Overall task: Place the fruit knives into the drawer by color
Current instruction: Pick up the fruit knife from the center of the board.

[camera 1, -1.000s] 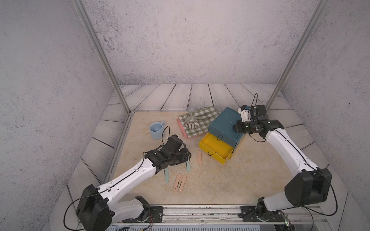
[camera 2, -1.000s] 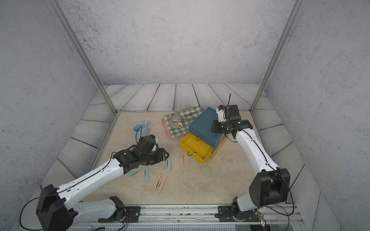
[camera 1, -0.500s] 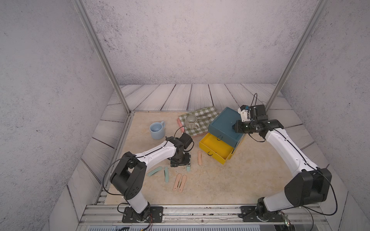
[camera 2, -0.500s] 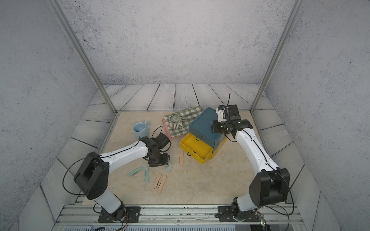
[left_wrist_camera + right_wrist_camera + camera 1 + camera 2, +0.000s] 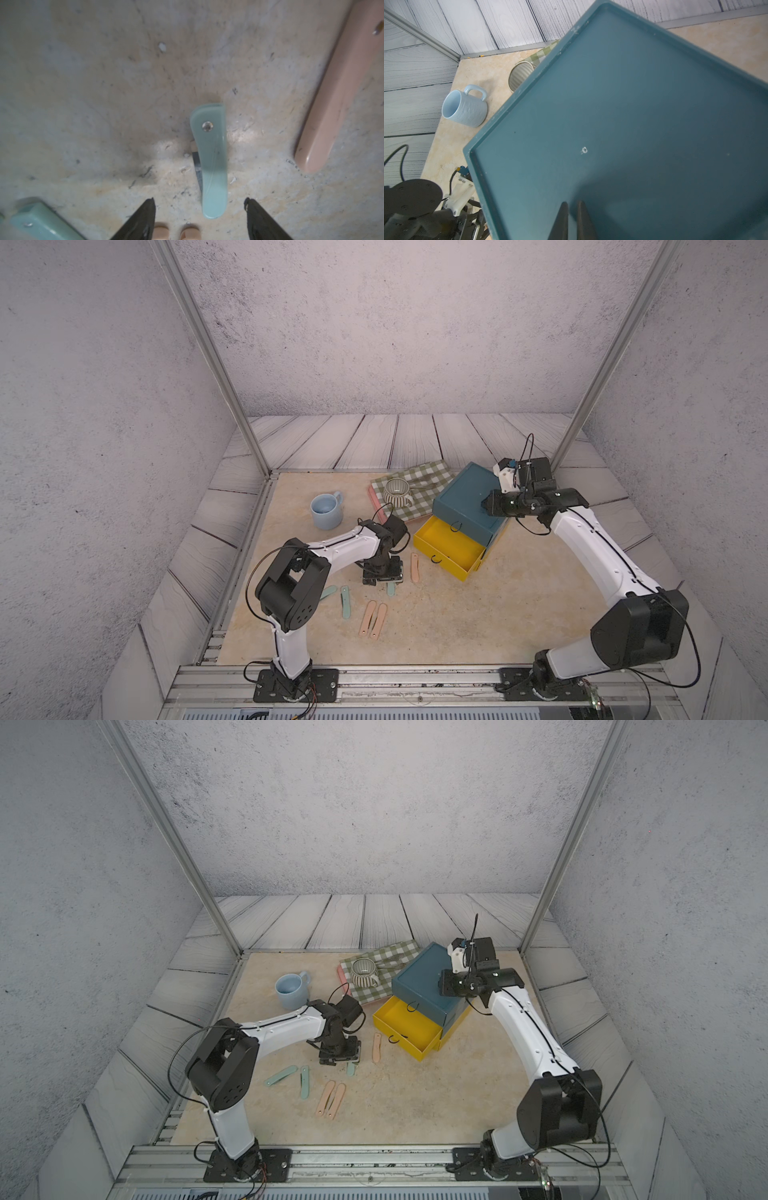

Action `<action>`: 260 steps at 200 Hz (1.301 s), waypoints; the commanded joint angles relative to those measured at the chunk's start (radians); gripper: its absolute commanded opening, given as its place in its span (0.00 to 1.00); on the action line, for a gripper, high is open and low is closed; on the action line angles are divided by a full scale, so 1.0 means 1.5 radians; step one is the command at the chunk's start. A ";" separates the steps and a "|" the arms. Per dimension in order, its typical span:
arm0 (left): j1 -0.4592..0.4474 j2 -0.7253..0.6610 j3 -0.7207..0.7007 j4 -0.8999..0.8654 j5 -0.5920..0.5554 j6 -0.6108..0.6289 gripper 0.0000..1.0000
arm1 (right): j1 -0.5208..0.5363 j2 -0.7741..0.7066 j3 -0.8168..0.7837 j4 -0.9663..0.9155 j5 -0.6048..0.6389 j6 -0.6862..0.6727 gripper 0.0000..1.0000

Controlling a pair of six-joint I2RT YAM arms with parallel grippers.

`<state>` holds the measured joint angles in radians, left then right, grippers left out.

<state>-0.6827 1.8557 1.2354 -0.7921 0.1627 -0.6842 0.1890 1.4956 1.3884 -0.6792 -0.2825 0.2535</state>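
The left gripper (image 5: pixel 200 200) is hovering open just above the table (image 5: pixel 83 104). Its two black fingers (image 5: pixel 143 218) are standing wide apart and straddling the rounded near end of a mint-green knife (image 5: pixel 212 162). The knife is lying flat, touching neither finger and sitting closer to one than the other. A single peach-pink knife (image 5: pixel 414 567) is lying just beside it, on the side toward the pulled-out yellow drawer (image 5: pixel 449 547) of the drawer chest (image 5: pixel 465 497). Two more mint-green knives (image 5: pixel 345 601) and a peach-pink pair (image 5: pixel 373 619) are lying nearer the front rail. The right gripper (image 5: pixel 572 204) is hanging over the chest's teal top, its fingers drawn almost together and holding nothing. Compared with a second ago, the left arm is now standing folded with its elbow raised instead of stretched low. Its gripper is sitting much closer to the knife, and the mint-green knife the arm was covering is showing. The right arm, knives and chest are staying where they were.
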 commanded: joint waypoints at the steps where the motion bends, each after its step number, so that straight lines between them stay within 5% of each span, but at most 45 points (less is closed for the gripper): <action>1: 0.004 0.019 0.013 -0.004 0.001 -0.007 0.71 | 0.001 0.056 -0.061 -0.203 0.045 0.000 0.13; 141: 0.019 0.073 0.018 -0.046 -0.030 0.015 0.55 | 0.002 0.058 -0.057 -0.200 0.047 0.000 0.15; 260: 0.031 0.110 0.076 -0.099 -0.075 0.086 0.50 | 0.002 0.057 -0.056 -0.200 0.044 0.003 0.15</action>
<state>-0.6456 1.9762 1.3334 -0.9276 0.0891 -0.5976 0.1898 1.4956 1.3899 -0.6800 -0.2825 0.2535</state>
